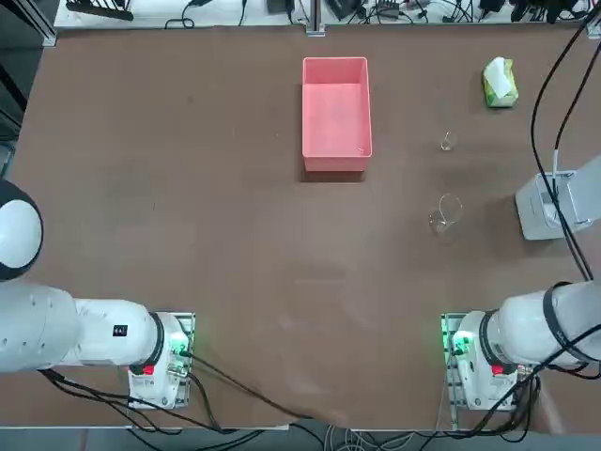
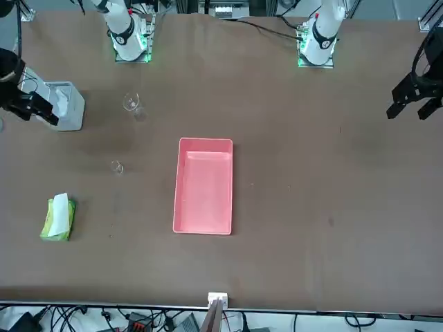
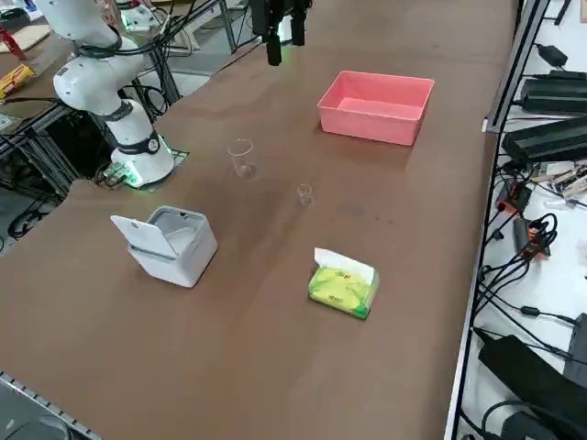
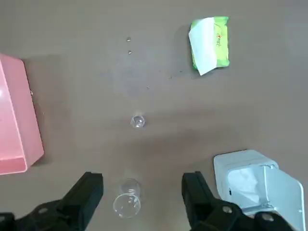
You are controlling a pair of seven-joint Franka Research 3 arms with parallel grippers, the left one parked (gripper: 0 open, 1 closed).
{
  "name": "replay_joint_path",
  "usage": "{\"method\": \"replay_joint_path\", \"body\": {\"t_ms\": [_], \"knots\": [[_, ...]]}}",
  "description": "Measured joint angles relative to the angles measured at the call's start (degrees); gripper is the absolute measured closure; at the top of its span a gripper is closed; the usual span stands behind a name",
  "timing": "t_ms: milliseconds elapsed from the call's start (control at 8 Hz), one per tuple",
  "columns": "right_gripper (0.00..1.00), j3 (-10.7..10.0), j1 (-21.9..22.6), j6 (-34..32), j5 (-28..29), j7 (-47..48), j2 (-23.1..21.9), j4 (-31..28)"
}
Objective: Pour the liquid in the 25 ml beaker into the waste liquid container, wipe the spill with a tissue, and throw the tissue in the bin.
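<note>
Clear glass small beaker (image 4: 137, 121) stands upright between bigger beaker (image 4: 127, 203) and tissue pack (image 4: 209, 44); the right tool (image 4: 142, 192) hovers above, spread and empty, and should straddle it squarely.

A robotics lab: a brown worktable (image 1: 188, 188) edged with cables (image 3: 523, 229) and glass beakers (image 1: 447, 214).

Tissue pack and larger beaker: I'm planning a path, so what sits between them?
Only the small beaker sits between the tissue pack and the larger beaker, clearest in the wrist view.
</note>
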Motion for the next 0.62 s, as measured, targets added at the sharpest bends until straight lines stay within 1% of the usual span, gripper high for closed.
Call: {"method": "replay_joint_path", "body": {"t_ms": [250, 625], "knots": [[0.00, 0.45, -0.01, -0.05, 0.00, 0.80, -1.40, -0.26], [0.00, 0.67, -0.01, 0.06, 0.00, 0.76, -1.75, -0.33]]}}
